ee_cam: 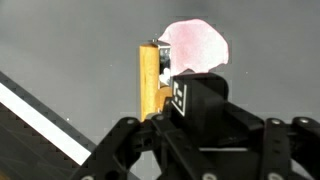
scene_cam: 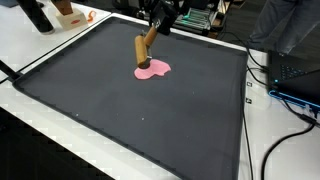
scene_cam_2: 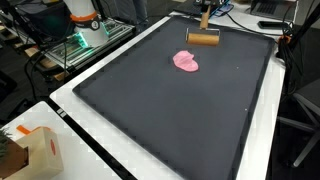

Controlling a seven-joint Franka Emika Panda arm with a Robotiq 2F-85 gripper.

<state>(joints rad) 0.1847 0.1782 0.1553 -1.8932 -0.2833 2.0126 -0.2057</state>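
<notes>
While the white table (scene_cam: 35, 100) carries everything, most of its top is covered by a big black mat (scene_cam: 150, 130), which fills the middle of both ext. views. Off the mat, a tan cardboard box (scene_cam_2: 35, 150) sits at a table corner in an ext. view. Dark cables (scene_cam: 285, 115) lie on the white surface beside the mat's edge.

The gripper (scene_cam: 157, 27) hangs over one end of the mat, near its rim. It sits directly over a wooden roller (scene_cam: 146, 50), a short light-brown cylinder held up off the mat. In an ext. view the gripper (scene_cam_2: 204, 24) stands above the roller's (scene_cam_2: 204, 39) middle, w/ the roller hanging crosswise under it. In the wrist view the roller (ee_cam: 150, 80) runs straight away from the camera. Its near end is hidden behind the gripper (ee_cam: 190, 92) body, and its side is right against a black finger block.

Jaws: they hold the roller by its wooden handle.

The pink dough (scene_cam: 152, 69) is a flat irregular blob on the mat. It lies just beside the roller's far end, toward the mat's centre from the gripper. In an ext. view the pink dough (scene_cam_2: 186, 60) looks slightly apart from the roller; the two don't touch.
</notes>
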